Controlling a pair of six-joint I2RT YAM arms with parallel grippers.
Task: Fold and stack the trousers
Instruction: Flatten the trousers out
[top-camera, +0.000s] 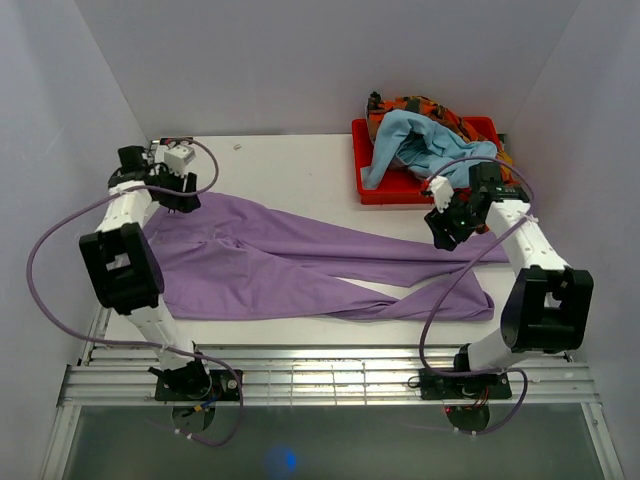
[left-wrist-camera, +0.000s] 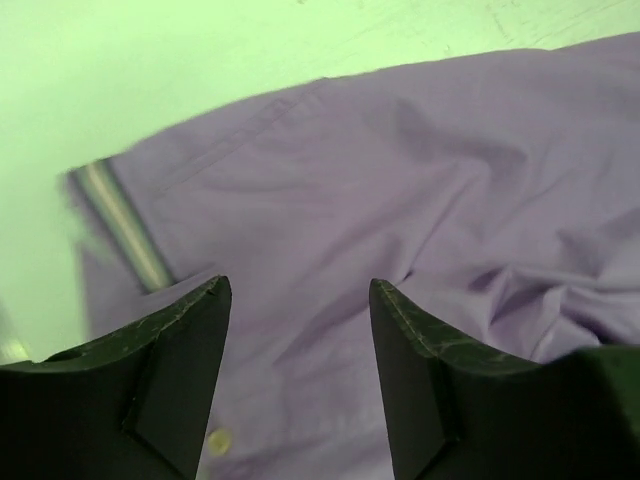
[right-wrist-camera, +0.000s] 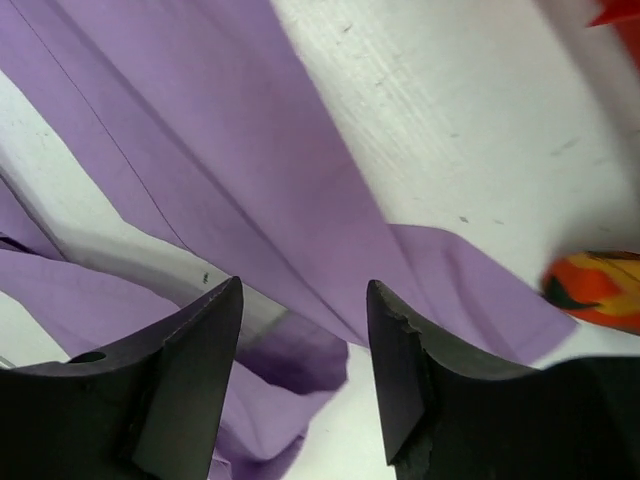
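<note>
The left gripper (left-wrist-camera: 300, 290) hangs with its jaws apart and nothing between them, just above the waist end of the trousers (left-wrist-camera: 400, 180). A pale striped waistband (left-wrist-camera: 120, 220) runs past its left finger, and a small pale button (left-wrist-camera: 218, 440) shows beside that finger. In the top view this gripper (top-camera: 183, 198) sits at the left end of the cloth, over the far corner of the waist.

The right gripper (right-wrist-camera: 305, 290) is also open and holds nothing. It hovers over the end of one trouser leg (right-wrist-camera: 200, 150), with bare table (right-wrist-camera: 470, 120) showing to the right. From above it (top-camera: 440, 225) is near the right end of the far leg, just in front of the bin.

The trousers (top-camera: 260, 265) lie unfolded across the white table (top-camera: 290, 165), with the waist at the left and two legs running right. The far leg lies fairly flat, and the near leg is twisted close to its end.

One red bin (top-camera: 358, 160) stands at the back right of the table. It holds two cloths: a light blue one (top-camera: 420, 145) lying across most of its width and an orange patterned one (top-camera: 430, 108) behind it. The edge of the orange cloth (right-wrist-camera: 595, 285) also shows in the right wrist view.

In all there are one pair of trousers, one bin, two cloths in it, and two arms
</note>
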